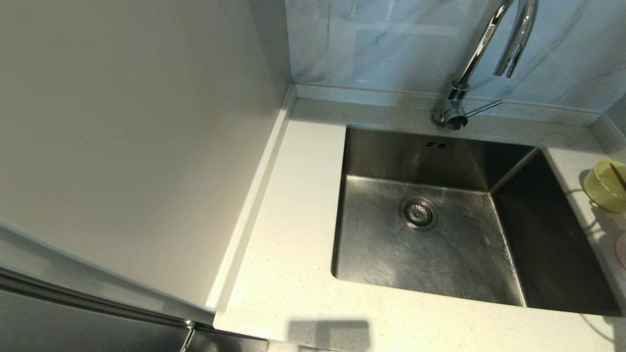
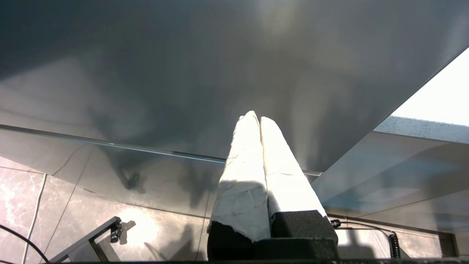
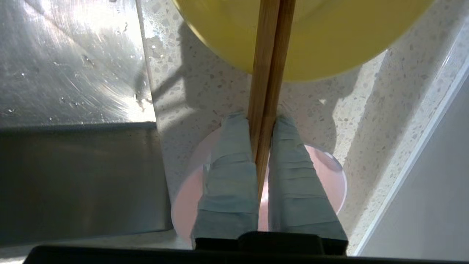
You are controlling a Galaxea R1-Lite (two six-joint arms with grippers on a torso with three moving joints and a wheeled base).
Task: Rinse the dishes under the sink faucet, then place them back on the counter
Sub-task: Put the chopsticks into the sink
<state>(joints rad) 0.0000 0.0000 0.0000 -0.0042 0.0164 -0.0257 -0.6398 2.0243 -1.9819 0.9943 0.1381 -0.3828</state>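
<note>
While the two thin brown wooden chopsticks point(image 3: 270, 73) lie side by side with their long axis running straight out from the right gripper point(image 3: 262, 135), its cloth-wrapped fingers point(image 3: 229, 165) are pressed in on them from either side, so the sticks are clamped at their near ends and point away along the gripper's own line. Their far ends reach over the rim of the small round yellow-green bowl point(image 3: 329, 40), a smooth matte shell that sits on the off-white, finely speckled stone counter point(image 3: 205, 88) just beside the right edge of the square brushed stainless steel sink point(image 1: 420, 244). Under the gripper sits the small round pale pink bowl point(image 3: 329, 176), on the same strip of counter, near the basin's front right corner. My judgement is that the coming move turns on lifting the sticks along that axis, clear of the yellow-green rim, before swinging them left over the basin toward the tall shiny chrome gooseneck faucet point(image 1: 481, 54) at the sink's back edge; slim, smooth wood may swivel in a two-sided pinch. The right arm is plainly the nearer one. The left gripper point(image 2: 260, 123) hangs parked low beside the cabinet front, its white-wrapped fingers pressed together on nothing.
</note>
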